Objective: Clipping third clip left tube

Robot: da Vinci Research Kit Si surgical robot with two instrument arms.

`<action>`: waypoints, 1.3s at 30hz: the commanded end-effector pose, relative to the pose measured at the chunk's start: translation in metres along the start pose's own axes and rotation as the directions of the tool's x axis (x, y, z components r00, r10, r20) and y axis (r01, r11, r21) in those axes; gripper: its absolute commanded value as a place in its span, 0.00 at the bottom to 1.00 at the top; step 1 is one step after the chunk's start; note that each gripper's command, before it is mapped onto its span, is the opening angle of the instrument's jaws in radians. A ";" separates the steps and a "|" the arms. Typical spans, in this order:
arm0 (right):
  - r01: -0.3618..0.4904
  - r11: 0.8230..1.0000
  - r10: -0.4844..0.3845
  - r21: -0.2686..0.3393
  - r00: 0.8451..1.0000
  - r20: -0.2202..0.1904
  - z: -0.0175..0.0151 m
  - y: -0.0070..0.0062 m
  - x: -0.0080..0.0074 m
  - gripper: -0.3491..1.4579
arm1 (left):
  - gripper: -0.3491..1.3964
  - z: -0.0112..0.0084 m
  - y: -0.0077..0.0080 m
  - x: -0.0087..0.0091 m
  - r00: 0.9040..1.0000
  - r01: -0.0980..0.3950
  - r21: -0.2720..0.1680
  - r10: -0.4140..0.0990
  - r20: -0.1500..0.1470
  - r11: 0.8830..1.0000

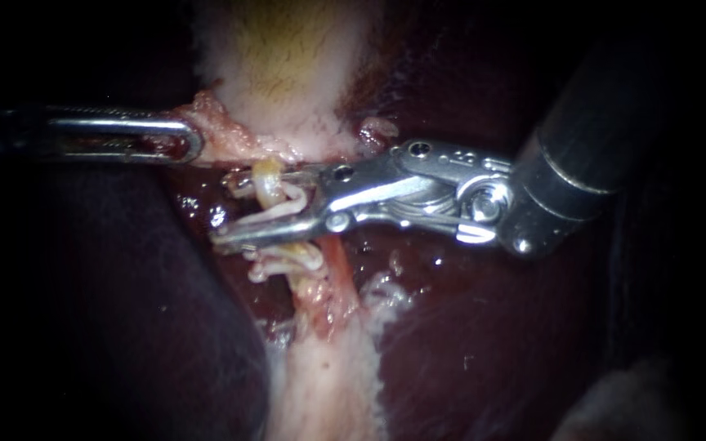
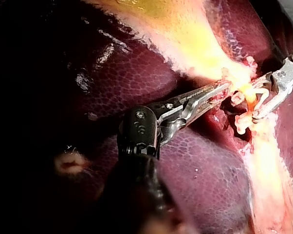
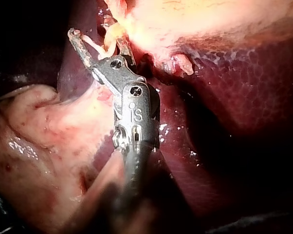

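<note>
Jaws of the right instrument (image 1: 239,208) stand spread in the endoscope view, holding a white clip (image 1: 283,204) between them astride the yellowish left tube (image 1: 267,175), with other clips (image 1: 292,257) on that tube just below the lower jaw, while the left instrument (image 1: 185,139) is clamped on a pink tissue flap (image 1: 222,135) at the gallbladder's (image 1: 288,57) foot. Seen from the left wrist view, the left instrument (image 2: 223,87) pinches that flap just beside the left tube (image 2: 251,95), which sits inside the right instrument's (image 2: 246,106) jaws. Seen from the right wrist view, the left tube (image 3: 112,33) lies between the 2 spread jaws of the right instrument (image 3: 98,39), the white clip (image 3: 90,44) bridging them beside the dark liver (image 3: 234,87).
</note>
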 end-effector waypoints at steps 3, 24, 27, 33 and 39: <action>0.000 1.000 0.000 0.003 1.000 0.001 0.0000 0.0000 0.0000 0.33 | 0.00 0.0000 0.0000 0.0000 1.000 0.000 0.000 0.000 0.000 1.000; -0.119 0.993 0.119 -0.002 0.992 0.046 -0.0011 -0.0001 -0.0004 0.00 | 0.00 0.0000 0.0000 0.0000 1.000 0.000 0.000 0.000 0.000 1.000; -0.130 0.992 0.130 0.002 0.990 0.061 -0.0011 -0.0001 -0.0005 0.00 | 0.00 0.0000 0.0000 0.0000 1.000 0.000 0.000 0.000 0.000 1.000; -0.137 0.990 0.136 0.012 0.988 0.066 -0.0010 0.0001 -0.0009 0.00 | 0.00 0.0000 -0.0001 0.0000 1.000 0.000 0.000 0.000 0.000 1.000; -0.142 0.990 0.141 0.013 0.988 0.066 -0.0012 0.0003 -0.0011 0.00 | 0.00 0.0001 -0.0002 0.0001 1.000 0.000 0.000 0.000 0.000 1.000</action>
